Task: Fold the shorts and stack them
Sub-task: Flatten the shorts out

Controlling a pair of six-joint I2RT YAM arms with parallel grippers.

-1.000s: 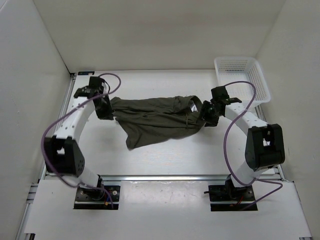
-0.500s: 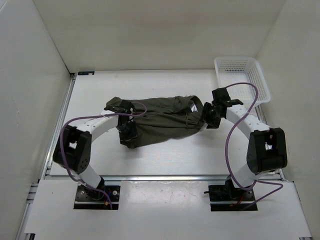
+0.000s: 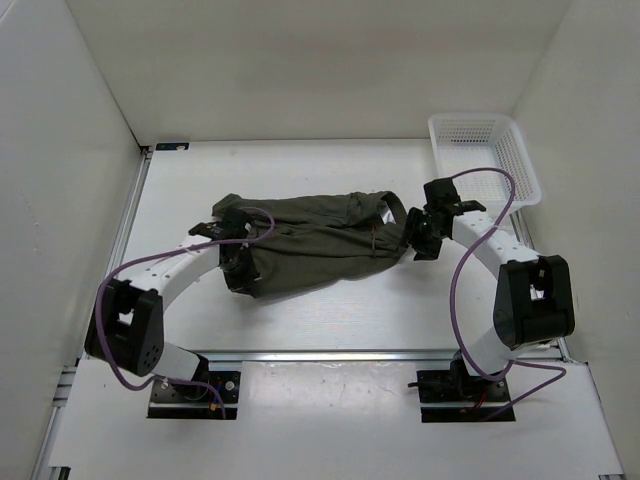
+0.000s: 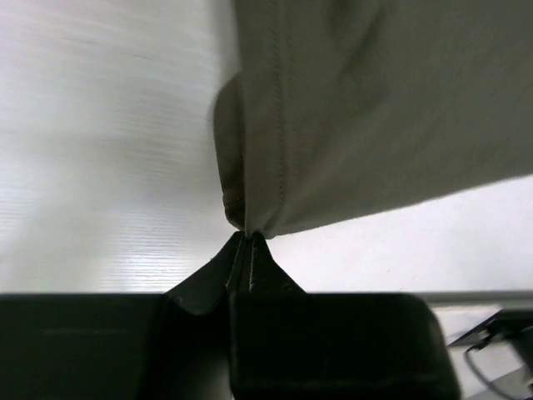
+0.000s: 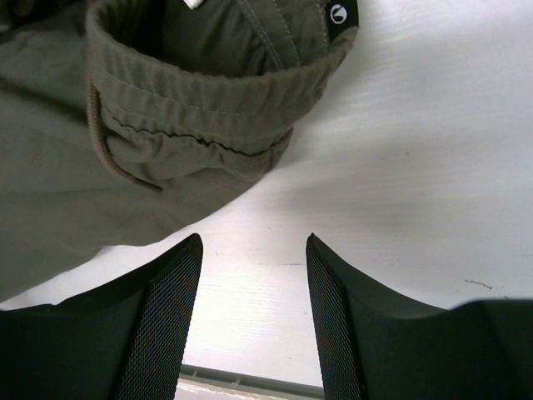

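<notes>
The left arm (image 3: 160, 275) curved in from the left edge of the white bench (image 3: 330, 320), close to the side wall. Its claw (image 3: 238, 272) was clenched on the near-left corner of the shorts (image 3: 320, 238). In the wrist view the two fingers (image 4: 247, 250) met at a point, with the stitched hem of the shorts (image 4: 375, 100) pinched between the tips. A second earlier that claw had stood at the far-left end of the garment, which then hung stretched with one corner pointing toward the near rail. Since then the far-left end had settled on the bench and the arm had swung round to the near hem.

The dark olive shorts lay crumpled across the middle of the bench, with the legs to the left and the waistband to the right. Bare bench ran along their far side to the back wall, and a narrower bare band lay on their near side before the metal rail.

At the right, the right claw (image 3: 418, 240) was released, almost where it had been a second before. Its jaws stood apart over bare bench (image 5: 254, 250), and the gathered waistband with its drawcord (image 5: 166, 108) lay just ahead of the tips without touching them.

The white lattice basket (image 3: 522, 170) stood in the far-right corner, against the right wall and well apart from the shorts. Its mesh floor was in plain view, and the right arm's purple cable (image 3: 495, 172) arched in front of it.
</notes>
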